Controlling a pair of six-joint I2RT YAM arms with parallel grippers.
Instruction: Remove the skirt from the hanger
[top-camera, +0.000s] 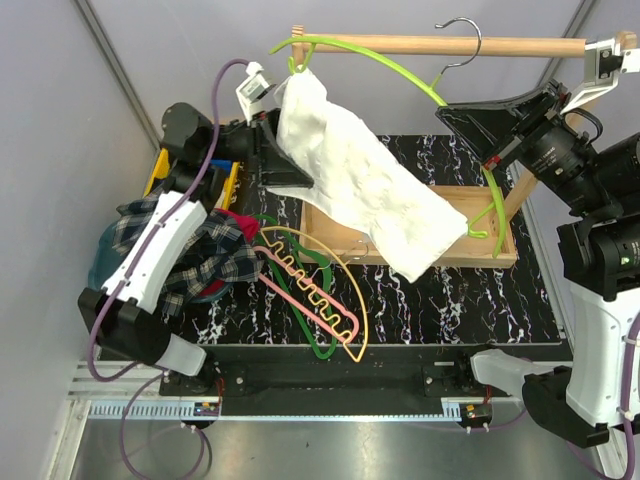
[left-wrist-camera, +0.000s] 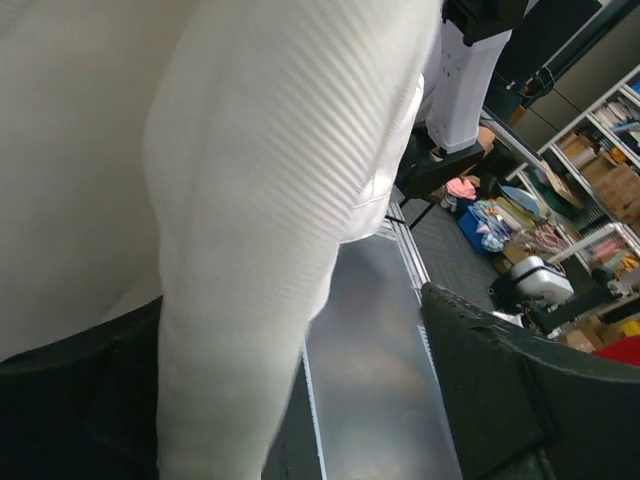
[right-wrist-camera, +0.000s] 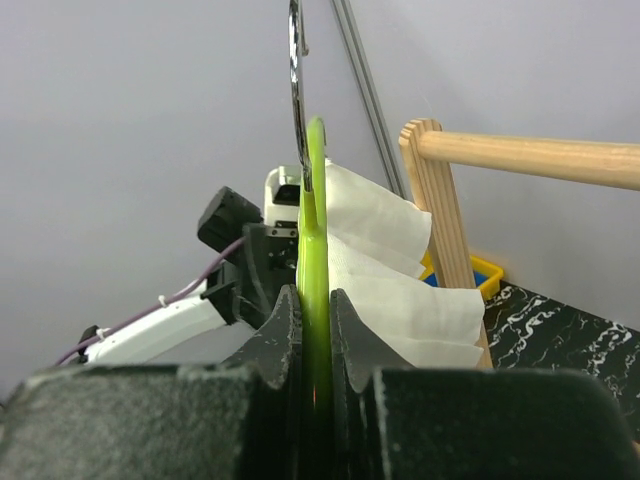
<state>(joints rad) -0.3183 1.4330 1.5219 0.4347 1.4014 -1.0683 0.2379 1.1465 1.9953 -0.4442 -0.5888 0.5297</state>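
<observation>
- My left gripper (top-camera: 280, 160) stood with its jaws apart against the white garment (top-camera: 360, 185); cloth filled its wrist view between the fingers.
- My right gripper (right-wrist-camera: 315, 340) was clamped on the green hanger (right-wrist-camera: 316, 260) that carried that garment, its hook off the wooden rail (top-camera: 450, 44).
- Other clothes (top-camera: 215, 255) lay heaped at the left of the counter (top-camera: 450, 300), under my left forearm; the skirt was the white garment still on the green hanger, so I judged the two not yet parted.
- Risk: a pull could twist the thin green hanger in my right grip.
- Risk: swinging my left arm low could snag the heaped clothes and drag them.
</observation>
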